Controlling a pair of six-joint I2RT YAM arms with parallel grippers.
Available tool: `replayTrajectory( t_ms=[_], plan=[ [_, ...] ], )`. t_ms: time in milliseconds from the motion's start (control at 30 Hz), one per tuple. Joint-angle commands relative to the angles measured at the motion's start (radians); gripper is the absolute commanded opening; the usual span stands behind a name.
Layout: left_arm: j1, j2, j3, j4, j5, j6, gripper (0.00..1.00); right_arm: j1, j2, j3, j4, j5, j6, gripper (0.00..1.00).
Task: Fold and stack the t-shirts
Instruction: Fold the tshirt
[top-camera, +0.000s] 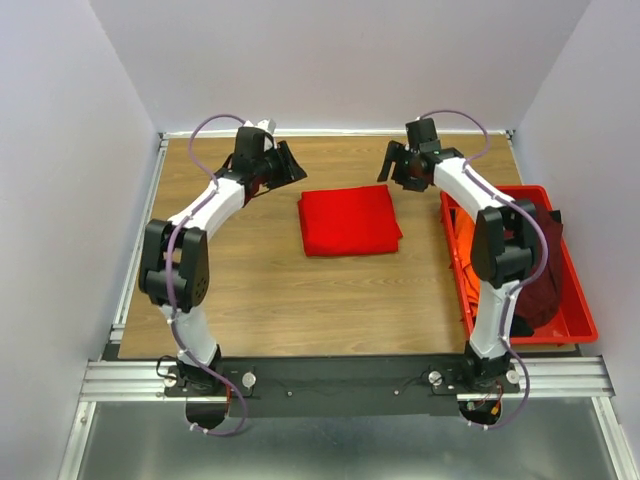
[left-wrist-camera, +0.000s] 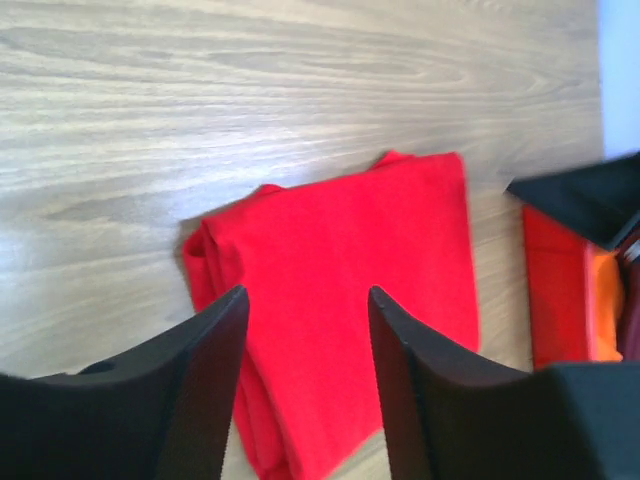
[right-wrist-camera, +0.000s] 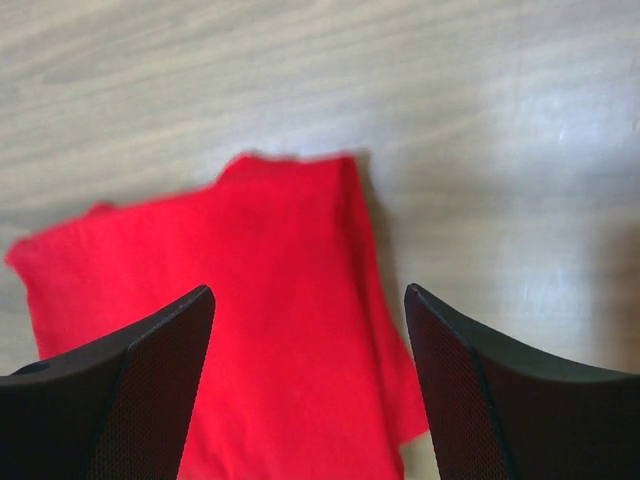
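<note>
Where right arm (top-camera: 497, 245) crosses bin (top-camera: 575, 320), maroon t-shirt (top-camera: 545, 285) partly hidden

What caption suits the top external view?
Left gripper and right gripper, both open, flank a folded bright red cloth t-shirt on a wooden table, red plastic bin alongside.

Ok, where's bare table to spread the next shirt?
Widest bare wood: between the folded red t-shirt and the arm bases. A narrower strip lies behind it, between the left gripper and right gripper. Crowded: the red bin by the right arm.
</note>
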Motion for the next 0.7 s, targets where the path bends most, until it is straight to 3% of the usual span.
replayTrajectory(
  t_ms=[0,100,167,200,267,667],
  plan=[
    [-0.05,-0.065,-0.096,-0.004,-0.134,-0.014,0.43,0.068,-0.109,-0.165,0.079,0.098,-0.003,0.83],
    [-0.11,-0.071,-0.133,0.003,-0.162,-0.014,0.28,0.1,-0.132,-0.231,0.112,0.09,0.009,0.76],
    [-0.135,-0.071,-0.162,0.004,-0.182,-0.022,0.18,0.123,-0.124,-0.248,0.115,0.095,0.012,0.75],
    [-0.158,-0.076,-0.179,0.016,-0.186,-0.028,0.08,0.128,-0.124,-0.259,0.119,0.099,0.014,0.75],
    [-0.176,-0.093,-0.243,0.048,-0.196,-0.055,0.0,0.137,-0.123,-0.297,0.127,0.11,0.023,0.74],
    [-0.236,-0.122,-0.513,0.179,-0.229,-0.14,0.0,0.143,-0.109,-0.434,0.193,0.129,0.037,0.73]
  ],
)
